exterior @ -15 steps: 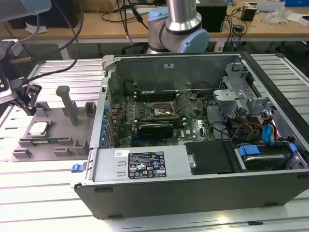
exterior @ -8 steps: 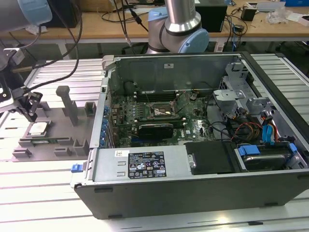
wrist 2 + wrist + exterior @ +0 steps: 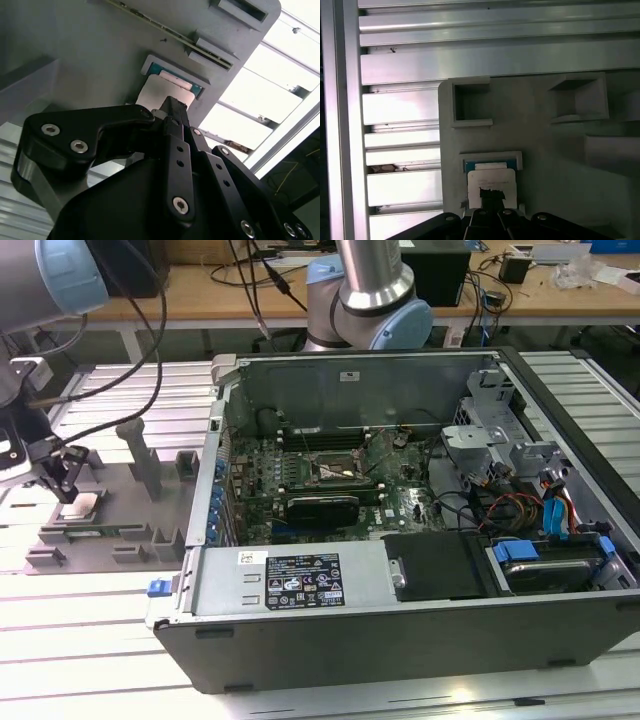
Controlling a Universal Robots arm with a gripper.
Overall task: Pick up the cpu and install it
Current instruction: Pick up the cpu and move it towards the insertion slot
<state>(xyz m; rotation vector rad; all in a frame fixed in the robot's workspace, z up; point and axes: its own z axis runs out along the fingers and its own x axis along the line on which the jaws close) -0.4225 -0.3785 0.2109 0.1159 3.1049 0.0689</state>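
Gripper (image 3: 66,490) poised directly over the cpu (image 3: 83,505), which lies flat in its recess on the grey tray (image 3: 110,485); shut on nothing; risk: an off-centre hold on so thin a chip could tilt or drop it.

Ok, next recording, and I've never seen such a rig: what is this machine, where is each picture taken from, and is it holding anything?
It is one robot arm with a gripper at its end. The exterior view is from a camera off the arm; both wrist views are from cameras riding near the gripper. On the slatted metal table stand an open computer case and, at the exterior view's left, a grey tray. The cpu, a small silvery square, lies in a recess of that tray. The gripper is right over it; it is shut and holds nothing. The socket inside the case shows a dark centre.
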